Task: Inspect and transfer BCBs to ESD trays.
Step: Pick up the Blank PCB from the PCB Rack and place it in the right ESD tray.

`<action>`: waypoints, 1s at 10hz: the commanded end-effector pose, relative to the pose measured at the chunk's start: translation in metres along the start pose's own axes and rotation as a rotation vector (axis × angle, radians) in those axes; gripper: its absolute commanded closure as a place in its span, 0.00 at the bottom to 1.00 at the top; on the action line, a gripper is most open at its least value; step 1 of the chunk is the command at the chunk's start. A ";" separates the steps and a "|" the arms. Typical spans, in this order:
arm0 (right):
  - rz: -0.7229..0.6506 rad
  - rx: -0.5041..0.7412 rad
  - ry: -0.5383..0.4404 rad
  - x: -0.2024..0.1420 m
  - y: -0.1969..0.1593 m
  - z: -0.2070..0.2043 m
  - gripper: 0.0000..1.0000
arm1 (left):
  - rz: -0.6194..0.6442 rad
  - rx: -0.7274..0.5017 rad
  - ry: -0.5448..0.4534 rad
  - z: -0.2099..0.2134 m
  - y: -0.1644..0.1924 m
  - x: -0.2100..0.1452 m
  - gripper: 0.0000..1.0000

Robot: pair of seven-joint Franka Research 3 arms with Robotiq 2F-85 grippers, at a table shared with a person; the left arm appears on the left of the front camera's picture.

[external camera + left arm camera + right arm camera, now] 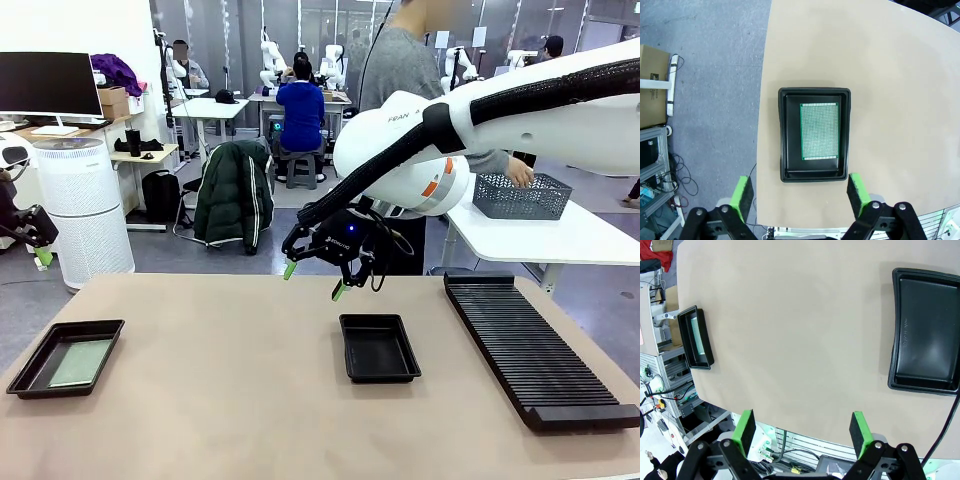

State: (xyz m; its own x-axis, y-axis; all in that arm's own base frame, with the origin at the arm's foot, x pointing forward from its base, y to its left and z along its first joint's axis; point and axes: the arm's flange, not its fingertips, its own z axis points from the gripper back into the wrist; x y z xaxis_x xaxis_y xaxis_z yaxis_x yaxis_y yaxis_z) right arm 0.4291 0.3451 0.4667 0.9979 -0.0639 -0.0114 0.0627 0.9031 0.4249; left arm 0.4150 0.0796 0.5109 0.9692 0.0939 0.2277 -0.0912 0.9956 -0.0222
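My left gripper point(801, 195) and right gripper point(314, 280) hang open, empty. One board point(819, 131) lies in the left tray point(782, 135), seemingly tight against one wall. A finger could snag the rim and tip it.

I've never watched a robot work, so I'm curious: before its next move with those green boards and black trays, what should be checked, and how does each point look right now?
1. Both pairs of jaws open and holding nothing: ok.
2. Left tray holds one board, lying flat on its floor: ok.
3. Middle tray has a bare floor, ready for a board: ok.
4. A next board waiting in the slotted rack: not ok, its slots look bare.
5. Person's hand at the grey basket, away from the shared table: ok.
6. Whether the board was inspected: cannot tell.
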 end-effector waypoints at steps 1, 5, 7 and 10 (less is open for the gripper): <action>-0.012 -0.006 -0.004 -0.001 0.001 0.001 0.00 | -0.002 0.001 -0.012 -0.003 0.001 -0.001 0.00; -0.012 -0.006 -0.004 -0.001 0.001 0.001 0.00 | -0.002 0.001 -0.012 -0.003 0.001 -0.001 0.00; -0.012 -0.006 -0.004 -0.001 0.001 0.001 0.00 | -0.002 0.001 -0.012 -0.003 0.001 -0.001 0.00; -0.012 -0.006 -0.004 -0.001 0.001 0.001 0.00 | -0.002 0.001 -0.012 -0.003 0.001 -0.001 0.00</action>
State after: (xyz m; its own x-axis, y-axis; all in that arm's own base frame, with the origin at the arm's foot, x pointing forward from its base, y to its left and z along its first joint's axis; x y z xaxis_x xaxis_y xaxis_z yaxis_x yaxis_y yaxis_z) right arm 0.4291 0.3451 0.4667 0.9979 -0.0639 -0.0114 0.0627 0.9031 0.4249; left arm 0.4150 0.0796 0.5109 0.9692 0.0939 0.2278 -0.0912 0.9956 -0.0222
